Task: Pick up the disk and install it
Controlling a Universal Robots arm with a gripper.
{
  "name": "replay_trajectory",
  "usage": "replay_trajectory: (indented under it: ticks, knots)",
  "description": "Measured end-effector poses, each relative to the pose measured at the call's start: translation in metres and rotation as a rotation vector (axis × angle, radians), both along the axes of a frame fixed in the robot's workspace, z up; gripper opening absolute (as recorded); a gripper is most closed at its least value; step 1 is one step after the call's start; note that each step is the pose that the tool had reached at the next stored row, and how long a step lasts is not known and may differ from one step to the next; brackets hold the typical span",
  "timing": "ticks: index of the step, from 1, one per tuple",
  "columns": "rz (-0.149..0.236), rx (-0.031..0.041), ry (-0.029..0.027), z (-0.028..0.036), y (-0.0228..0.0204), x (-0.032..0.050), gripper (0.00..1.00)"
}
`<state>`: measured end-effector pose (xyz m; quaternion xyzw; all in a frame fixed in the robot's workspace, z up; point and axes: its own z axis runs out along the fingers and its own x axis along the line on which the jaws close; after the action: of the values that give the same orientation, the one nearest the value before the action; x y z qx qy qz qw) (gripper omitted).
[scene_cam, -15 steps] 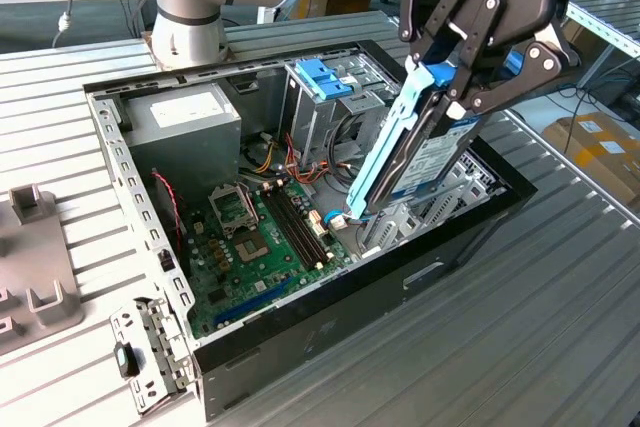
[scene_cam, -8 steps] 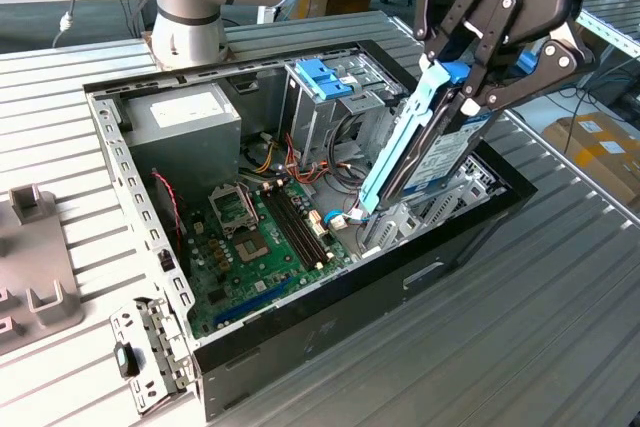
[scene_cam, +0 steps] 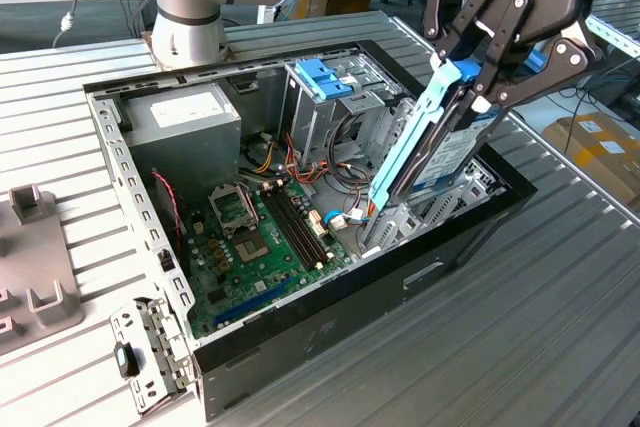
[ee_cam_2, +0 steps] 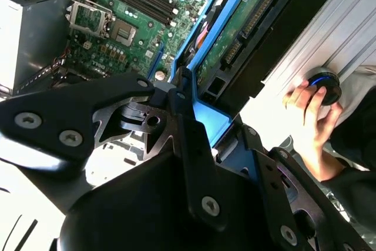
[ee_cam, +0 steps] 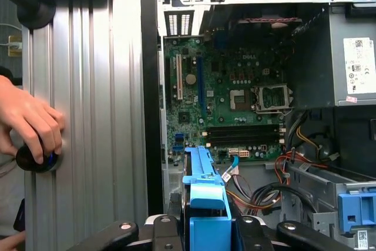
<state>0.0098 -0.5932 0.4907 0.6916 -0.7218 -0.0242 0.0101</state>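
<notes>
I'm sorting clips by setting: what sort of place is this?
Probably a robotics lab or workshop: an opened desktop computer case lies on a ribbed metal table, the gripper holds the disk tilted over it, and a cardboard box stands nearby.

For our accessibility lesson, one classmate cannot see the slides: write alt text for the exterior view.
The robot's hand grips the blue-railed disk, held steeply tilted with its lower end inside an open computer case on a ribbed metal table. A green circuit board lies on the case floor.
</notes>
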Motion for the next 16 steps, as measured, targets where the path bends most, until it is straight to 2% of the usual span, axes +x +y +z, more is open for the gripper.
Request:
replay_trajectory:
  ticks: [16]
  knots:
    - [0.000, 0.0000, 0.0000, -0.0013, 0.0000, 0.0171, 0.37]
